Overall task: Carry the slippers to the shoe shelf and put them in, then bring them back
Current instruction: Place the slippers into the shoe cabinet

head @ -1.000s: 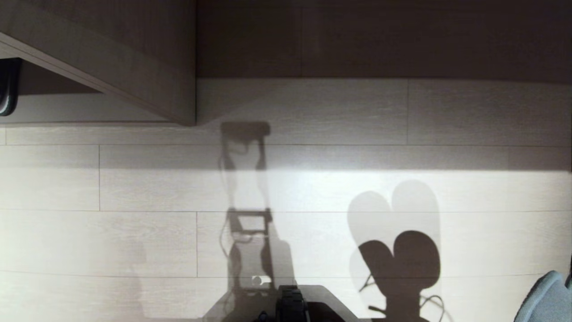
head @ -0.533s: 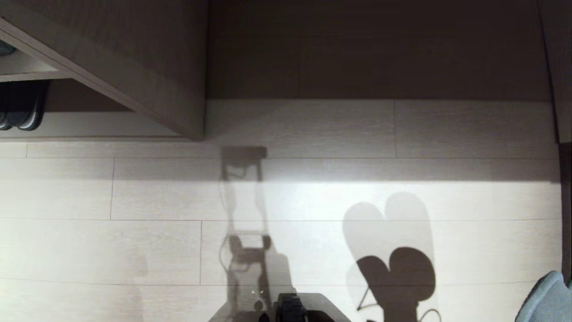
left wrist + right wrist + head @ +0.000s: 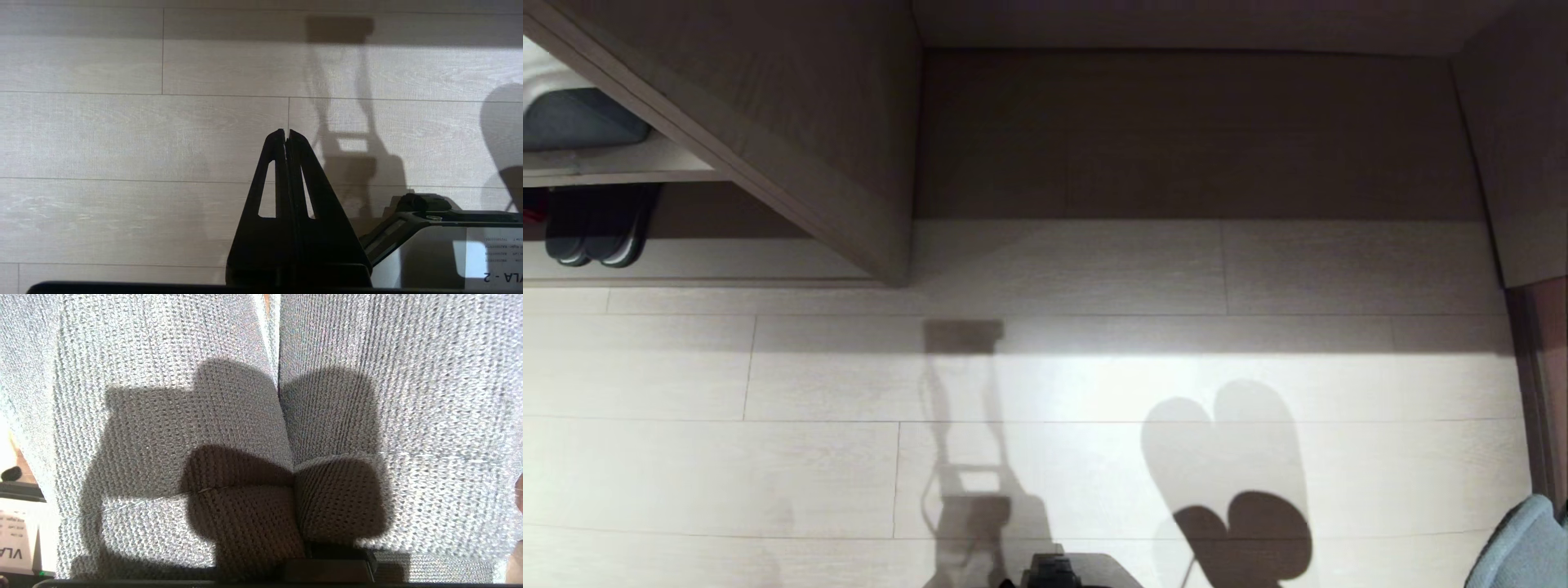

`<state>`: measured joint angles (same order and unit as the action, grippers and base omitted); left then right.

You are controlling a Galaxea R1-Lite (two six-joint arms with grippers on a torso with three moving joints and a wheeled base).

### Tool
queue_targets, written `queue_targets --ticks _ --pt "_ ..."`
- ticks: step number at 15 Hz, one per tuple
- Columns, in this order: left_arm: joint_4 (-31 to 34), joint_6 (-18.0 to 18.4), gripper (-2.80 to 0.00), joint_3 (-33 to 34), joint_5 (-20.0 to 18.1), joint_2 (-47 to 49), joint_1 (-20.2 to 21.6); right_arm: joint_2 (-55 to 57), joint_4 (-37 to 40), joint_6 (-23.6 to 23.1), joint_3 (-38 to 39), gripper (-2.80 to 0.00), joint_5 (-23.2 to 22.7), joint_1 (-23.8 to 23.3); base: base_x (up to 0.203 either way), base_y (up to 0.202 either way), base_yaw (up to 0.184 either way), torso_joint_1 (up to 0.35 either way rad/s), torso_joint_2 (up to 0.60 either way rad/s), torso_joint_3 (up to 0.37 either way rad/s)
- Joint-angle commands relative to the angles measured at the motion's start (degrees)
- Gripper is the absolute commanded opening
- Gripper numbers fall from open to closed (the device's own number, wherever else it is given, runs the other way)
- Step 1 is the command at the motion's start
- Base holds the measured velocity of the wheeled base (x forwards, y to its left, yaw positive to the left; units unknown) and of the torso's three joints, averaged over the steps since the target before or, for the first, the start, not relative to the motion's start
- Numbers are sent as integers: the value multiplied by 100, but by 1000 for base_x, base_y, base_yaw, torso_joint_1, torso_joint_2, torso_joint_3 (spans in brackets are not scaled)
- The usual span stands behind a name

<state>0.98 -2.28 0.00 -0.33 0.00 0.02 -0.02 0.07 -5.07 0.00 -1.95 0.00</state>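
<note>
The slippers (image 3: 286, 416) fill the right wrist view as two grey knitted bands pressed side by side. They cover my right gripper, so only its dark base (image 3: 339, 563) shows; it is shut on them. In the head view a grey-blue sole (image 3: 1515, 547) pokes in at the bottom right corner, and the pair's shadow (image 3: 1233, 482) lies on the floor. The shoe shelf (image 3: 792, 122), of pale wood, stands at the top left, with a dark recess (image 3: 1176, 139) beside it. My left gripper (image 3: 286, 131) hangs shut and empty over the floor planks.
Another dark pair (image 3: 596, 237) sits in the shelf's lower left cubby, under a board with a grey thing (image 3: 572, 122) on it. A wooden wall (image 3: 1503, 163) bounds the recess on the right. My base (image 3: 1054, 572) shows at the bottom edge.
The whole head view has slid downward as the camera tilted up, so more of the shelf, the dark pair and the right wall now show. Neither arm has moved.
</note>
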Motion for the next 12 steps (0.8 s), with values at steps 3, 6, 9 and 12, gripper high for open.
queue_targets --ticks 3,6,9,12 --pt "-2 -9 -280 0 -2 0 5 20 -7 -3 0 -280 10 0 0 0 0 5 3 198" --pt "-2 -9 -280 0 -2 0 2 20 -7 -3 0 -280 10 0 0 0 0 7 1 201" --pt "-2 -9 -280 0 -2 0 4 19 -7 6 0 -280 19 0 0 0 0 0 -1 204" --pt "-2 -9 -280 0 -2 0 3 20 -7 6 0 -280 19 0 0 0 0 4 2 199"
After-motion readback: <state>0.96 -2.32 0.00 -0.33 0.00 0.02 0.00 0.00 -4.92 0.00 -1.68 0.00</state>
